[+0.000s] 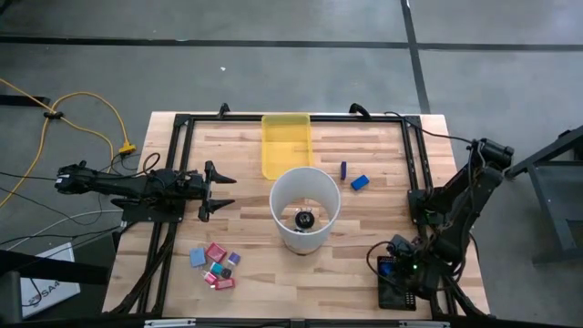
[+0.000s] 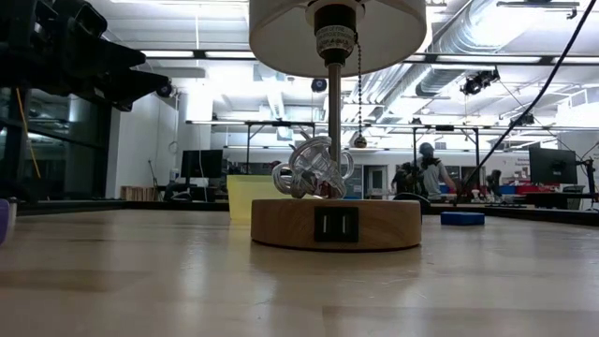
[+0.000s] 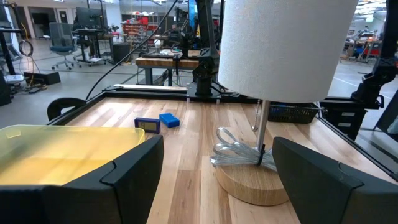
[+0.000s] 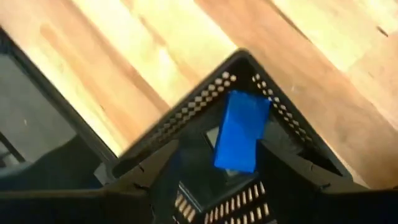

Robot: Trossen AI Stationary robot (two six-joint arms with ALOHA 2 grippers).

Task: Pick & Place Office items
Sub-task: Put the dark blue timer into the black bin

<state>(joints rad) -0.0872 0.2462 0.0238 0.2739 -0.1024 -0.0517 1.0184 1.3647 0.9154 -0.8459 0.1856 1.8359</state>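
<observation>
Placement is done: right gripper, having released a blue block, hangs over the black mesh basket, next needing to move away, while open-fingered left gripper waits.

Two matte-black jointed arms (angular, blocky fingers) trailing black cables.

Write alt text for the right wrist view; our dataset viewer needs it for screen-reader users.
A bright-blue block lies below the right gripper's dark fingers, inside a black perforated basket with another item dimly visible inside. The basket stands on a pale wooden table, one corner pointing away from the camera.
</observation>
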